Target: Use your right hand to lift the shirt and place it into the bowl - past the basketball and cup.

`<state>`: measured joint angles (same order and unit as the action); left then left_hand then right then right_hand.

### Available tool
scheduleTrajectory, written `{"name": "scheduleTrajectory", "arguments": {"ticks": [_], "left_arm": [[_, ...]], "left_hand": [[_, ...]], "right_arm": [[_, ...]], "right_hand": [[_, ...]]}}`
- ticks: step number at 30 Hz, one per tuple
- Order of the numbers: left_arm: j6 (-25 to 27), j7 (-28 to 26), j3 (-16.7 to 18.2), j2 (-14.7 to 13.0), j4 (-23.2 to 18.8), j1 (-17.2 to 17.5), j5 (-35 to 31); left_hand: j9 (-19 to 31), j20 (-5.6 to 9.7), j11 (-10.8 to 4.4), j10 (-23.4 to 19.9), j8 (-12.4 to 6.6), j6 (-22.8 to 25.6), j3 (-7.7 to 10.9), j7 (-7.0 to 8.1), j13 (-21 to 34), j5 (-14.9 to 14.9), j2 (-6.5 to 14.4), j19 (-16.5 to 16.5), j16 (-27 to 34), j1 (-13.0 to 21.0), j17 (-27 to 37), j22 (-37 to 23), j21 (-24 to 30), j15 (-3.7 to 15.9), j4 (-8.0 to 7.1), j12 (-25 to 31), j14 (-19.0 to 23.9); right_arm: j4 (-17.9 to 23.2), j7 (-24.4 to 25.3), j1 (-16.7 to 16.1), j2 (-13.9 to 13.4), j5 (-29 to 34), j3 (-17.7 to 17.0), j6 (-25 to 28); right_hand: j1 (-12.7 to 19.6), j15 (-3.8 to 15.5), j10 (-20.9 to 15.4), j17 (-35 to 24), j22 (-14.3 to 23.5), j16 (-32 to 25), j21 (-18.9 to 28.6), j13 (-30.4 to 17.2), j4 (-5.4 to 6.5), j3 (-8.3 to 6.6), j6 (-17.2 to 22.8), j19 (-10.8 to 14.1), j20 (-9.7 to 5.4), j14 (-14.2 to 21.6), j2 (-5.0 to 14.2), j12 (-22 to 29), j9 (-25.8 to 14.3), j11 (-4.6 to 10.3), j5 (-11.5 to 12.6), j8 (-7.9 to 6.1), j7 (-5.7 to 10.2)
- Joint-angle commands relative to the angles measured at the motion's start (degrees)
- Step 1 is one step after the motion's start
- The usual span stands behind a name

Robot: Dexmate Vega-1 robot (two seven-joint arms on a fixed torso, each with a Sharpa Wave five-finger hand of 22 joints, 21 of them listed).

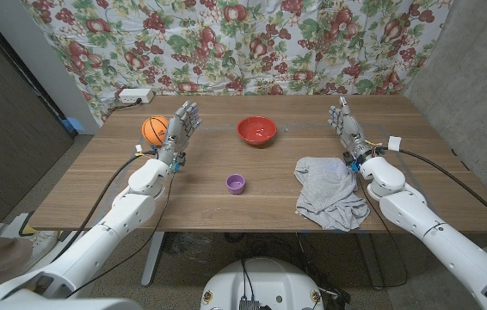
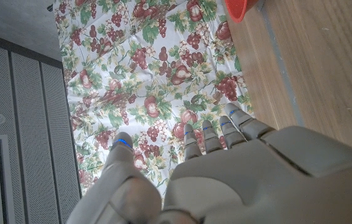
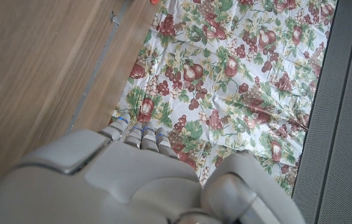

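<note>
Not started — right hand empty, fingers spread, beside shirt at table's near right edge; next: grasp it, carry to bowl

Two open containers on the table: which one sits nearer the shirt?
The small purple cup, just left of the grey shirt. The red bowl is bigger and lies farther back.
</note>
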<state>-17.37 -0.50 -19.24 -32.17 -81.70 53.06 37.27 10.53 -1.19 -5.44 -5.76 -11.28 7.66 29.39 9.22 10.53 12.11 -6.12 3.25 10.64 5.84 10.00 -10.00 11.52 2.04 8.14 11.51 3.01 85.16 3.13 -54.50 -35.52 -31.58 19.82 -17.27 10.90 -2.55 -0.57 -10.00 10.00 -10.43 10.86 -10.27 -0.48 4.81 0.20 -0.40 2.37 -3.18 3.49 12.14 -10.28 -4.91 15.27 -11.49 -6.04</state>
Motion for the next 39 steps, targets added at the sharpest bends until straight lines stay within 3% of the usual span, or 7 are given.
{"name": "scheduleTrajectory", "arguments": {"ticks": [1,19,32,39], "left_arm": [[0.2,-0.1,0.1,-0.6,-0.9,0.3,-0.5],[-1.1,-1.6,0.9,-0.4,-1.4,1.9,-0.6],[-0.3,-0.2,0.4,-0.6,-0.9,1.0,-0.3],[0.3,-0.2,0.1,-0.7,-1.1,0.5,-0.7]], "left_hand": [[0.2,0.08,0.20,-0.3,0.09,-0.3,0.30,0.71,0.1,0.0,0.2,0.4,0.1,-0.1,0.2,-0.1,-0.1,0.73,0.14,0.0,0.1],[0.2,0.32,-0.19,-0.9,-0.01,-0.3,0.49,0.92,0.1,0.0,0.4,0.7,0.2,0.4,0.2,-0.1,-0.1,1.09,0.26,0.2,0.4],[0.2,0.34,-0.14,-1.0,-0.20,0.3,0.57,0.68,0.1,0.0,0.4,0.7,0.2,0.7,0.2,-0.1,-0.1,1.09,0.31,0.2,0.4],[0.2,0.35,-0.12,-0.9,-0.19,0.3,0.59,0.64,0.1,0.0,0.4,0.6,0.1,0.7,0.2,-0.1,-0.2,0.99,0.32,0.1,0.4]], "right_arm": [[1.4,1.9,-0.5,-1.6,3.2,0.1,0.8],[7.2,6.5,-3.5,-4.9,8.9,-0.5,3.1],[11.6,8.9,-5.1,-8.2,13.3,-1.1,7.0],[14.1,10.4,-6.6,-10.1,15.5,-1.9,9.0]], "right_hand": [[1.1,0.40,-0.4,-0.1,0.1,-0.1,0.2,-0.2,-0.38,-0.09,0.4,0.1,-0.27,-0.1,0.12,0.2,-0.3,0.06,0.4,-0.41,-0.20],[3.6,1.02,-0.3,-0.1,0.1,0.1,0.1,-0.2,-1.90,-0.91,0.4,-0.2,-0.56,-0.5,0.41,0.0,-0.3,0.36,0.9,-0.47,0.25],[5.0,1.42,-0.3,-0.1,0.1,0.1,0.2,-0.2,-2.70,-1.37,0.6,0.0,-1.47,-0.5,0.66,0.0,-0.3,0.53,1.3,-0.53,0.49],[5.1,1.34,0.1,-0.1,0.1,0.2,0.0,-0.2,-2.83,-1.27,0.6,-0.4,-0.95,-0.9,0.47,-0.2,-0.3,0.60,1.3,-0.43,0.54]]}}
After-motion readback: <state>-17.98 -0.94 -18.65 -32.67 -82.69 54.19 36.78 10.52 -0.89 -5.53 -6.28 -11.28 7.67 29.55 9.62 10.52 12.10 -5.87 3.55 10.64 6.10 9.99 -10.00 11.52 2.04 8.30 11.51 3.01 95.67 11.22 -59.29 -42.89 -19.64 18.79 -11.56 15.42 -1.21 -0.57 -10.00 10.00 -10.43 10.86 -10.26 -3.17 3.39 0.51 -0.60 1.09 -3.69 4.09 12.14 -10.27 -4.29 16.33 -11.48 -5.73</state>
